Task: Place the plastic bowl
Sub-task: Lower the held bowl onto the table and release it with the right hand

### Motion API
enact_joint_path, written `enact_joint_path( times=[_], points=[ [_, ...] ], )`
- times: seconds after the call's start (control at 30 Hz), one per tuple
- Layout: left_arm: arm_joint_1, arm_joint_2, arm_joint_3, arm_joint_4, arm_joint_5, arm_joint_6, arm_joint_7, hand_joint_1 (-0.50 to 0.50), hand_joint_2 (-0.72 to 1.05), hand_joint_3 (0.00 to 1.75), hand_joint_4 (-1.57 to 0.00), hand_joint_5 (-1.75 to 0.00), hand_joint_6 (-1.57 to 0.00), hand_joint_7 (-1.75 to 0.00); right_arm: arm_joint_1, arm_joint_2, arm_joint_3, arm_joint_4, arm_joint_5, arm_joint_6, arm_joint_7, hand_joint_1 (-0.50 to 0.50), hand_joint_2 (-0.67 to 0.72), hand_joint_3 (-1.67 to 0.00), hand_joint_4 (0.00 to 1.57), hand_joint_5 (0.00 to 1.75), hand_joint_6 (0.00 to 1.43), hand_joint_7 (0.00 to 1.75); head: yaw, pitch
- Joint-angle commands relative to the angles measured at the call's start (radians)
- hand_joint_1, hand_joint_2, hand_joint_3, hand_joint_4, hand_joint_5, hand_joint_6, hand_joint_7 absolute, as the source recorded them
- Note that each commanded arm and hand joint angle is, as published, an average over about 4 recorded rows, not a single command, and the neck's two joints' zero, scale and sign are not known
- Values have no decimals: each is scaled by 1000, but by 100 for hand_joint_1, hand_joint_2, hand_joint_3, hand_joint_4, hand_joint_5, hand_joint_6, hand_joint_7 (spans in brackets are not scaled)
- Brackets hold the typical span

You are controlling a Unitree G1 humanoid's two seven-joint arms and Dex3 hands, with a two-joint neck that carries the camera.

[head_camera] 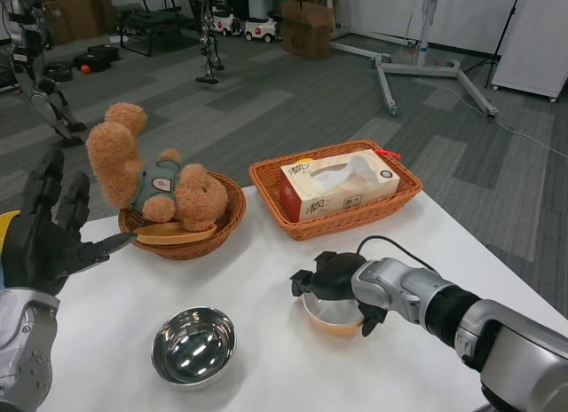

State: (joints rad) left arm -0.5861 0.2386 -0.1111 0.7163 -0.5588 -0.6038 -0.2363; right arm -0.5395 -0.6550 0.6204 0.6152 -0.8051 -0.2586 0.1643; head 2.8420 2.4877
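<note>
A clear plastic bowl with an orange bottom (332, 318) rests on the white table (266, 279) right of centre. My right hand (330, 278) lies over its rim, with the fingers curled around the bowl from above and from both sides. My left hand (46, 235) hovers at the far left with its fingers spread and nothing in them, close to the round wicker basket (232, 209).
A brown teddy bear (158, 179) and an orange plate (177, 236) lie in the round basket. A rectangular wicker basket (404, 197) at the back holds a tissue box (339, 185). A shiny steel bowl (193, 346) stands front left.
</note>
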Motion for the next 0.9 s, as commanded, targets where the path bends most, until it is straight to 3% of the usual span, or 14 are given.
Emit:
enact_joint_path(
  times=[0.03,0.1,0.17,0.33,0.53,0.9],
  points=[
    [9,-2,2,9,-4,-10,-1,-50,43,0,0,0,0,0,30,0,14,-1,-8,22,17,-46,52,-115,0,41,0,77,0,-1],
    [9,-2,1,9,-4,-10,-1,-50,43,0,0,0,0,0,30,-1,15,-1,-8,27,17,-46,61,-81,0,19,0,75,0,-1],
    [9,-2,1,9,-4,-10,-1,-50,43,0,0,0,0,0,30,-2,17,0,-8,30,17,-46,65,-61,0,5,0,73,1,-1],
    [9,-2,1,9,-4,-10,-1,-50,43,0,0,0,0,0,30,-3,24,6,-8,39,17,-46,66,-40,0,0,0,77,3,-5],
    [9,-2,0,10,-7,-11,-1,-50,43,0,0,0,0,0,33,-2,26,4,-8,39,17,-46,72,-16,0,0,0,77,4,-6],
    [12,-2,-1,10,-7,-11,-1,-50,43,0,0,0,0,0,73,-15,-56,-92,-8,39,16,-46,69,-12,0,0,0,77,8,-11]
  ],
)
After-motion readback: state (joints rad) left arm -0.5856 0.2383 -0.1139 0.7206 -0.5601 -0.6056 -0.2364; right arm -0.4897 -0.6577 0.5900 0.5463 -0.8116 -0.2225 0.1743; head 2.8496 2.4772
